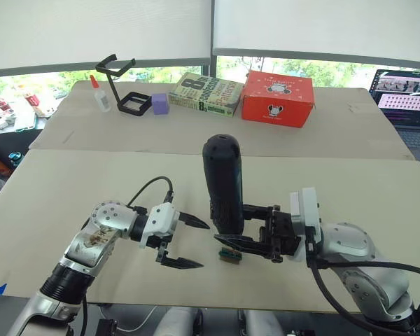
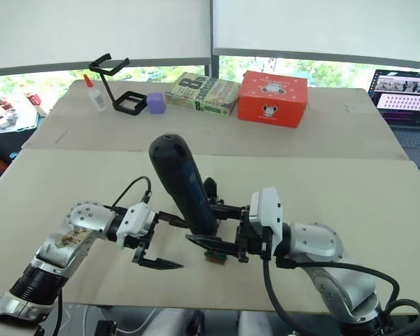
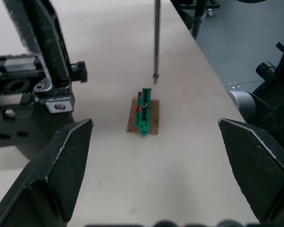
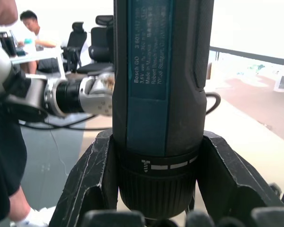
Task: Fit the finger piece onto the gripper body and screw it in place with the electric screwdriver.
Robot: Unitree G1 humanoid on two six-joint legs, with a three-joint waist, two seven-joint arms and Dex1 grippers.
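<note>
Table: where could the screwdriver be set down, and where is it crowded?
Bare table runs between the back row, from stand to red box, and the grippers; also right of the right gripper. Crowded between left gripper and screwdriver, around the green block.

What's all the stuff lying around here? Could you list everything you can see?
electric screwdriver: one, black, upright near the table's front, held by the right gripper
small block: one, green and black, on the table under the screwdriver's bit
red box: one, far side
book: one, beside the red box
purple cube: one, far side
black stand: one, by the cube
glue bottle: one, white with a red tip
laptop: one, far right
table: one, beige
left gripper: fingers open, holding nothing
right gripper: fingers around the screwdriver
</note>
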